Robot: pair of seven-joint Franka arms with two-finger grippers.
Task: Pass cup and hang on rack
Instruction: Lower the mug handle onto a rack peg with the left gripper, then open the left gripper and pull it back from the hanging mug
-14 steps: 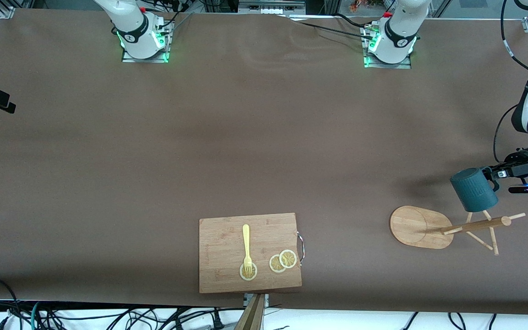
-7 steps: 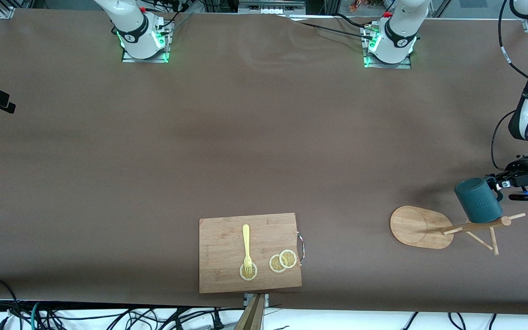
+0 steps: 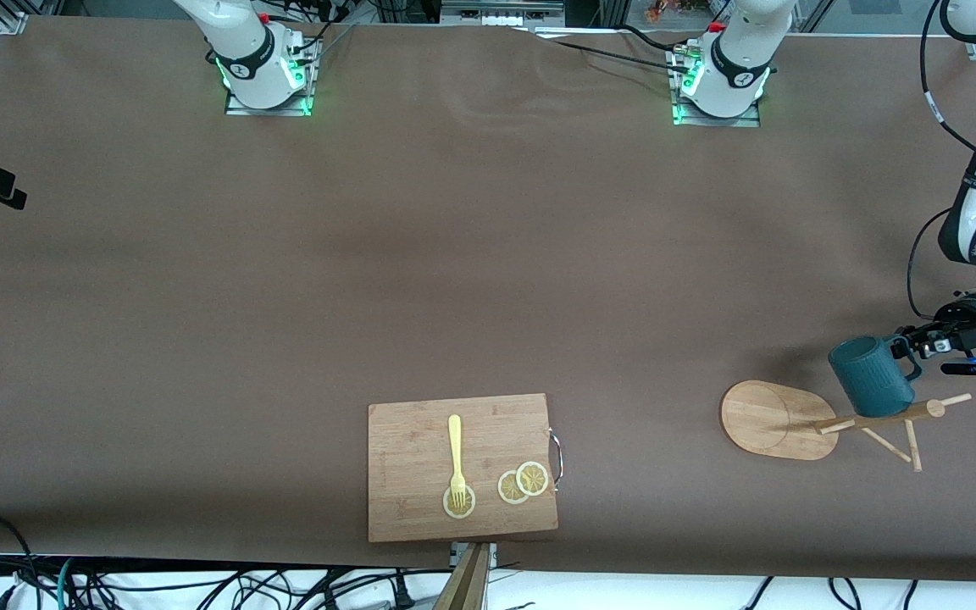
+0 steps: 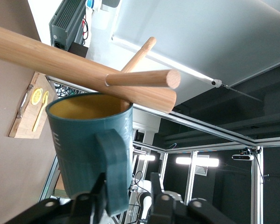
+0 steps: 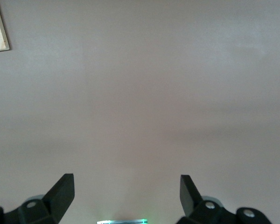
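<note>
Surveying the surface (image 3: 488, 280), we find the rack (image 3: 835, 419) near its left-arm end, toward the front edge. We note the cup (image 3: 871, 376) resting against the rack's pegs. The left pincer (image 3: 920, 346) straddles the cup's handle, jaws slightly parted. The right pincer (image 5: 127, 189) waits, spread wide, over bare surface.

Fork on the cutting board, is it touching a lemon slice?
Touching. The front view shows the fork lying on the cutting board with its prongs resting on top of one lemon slice.
</note>
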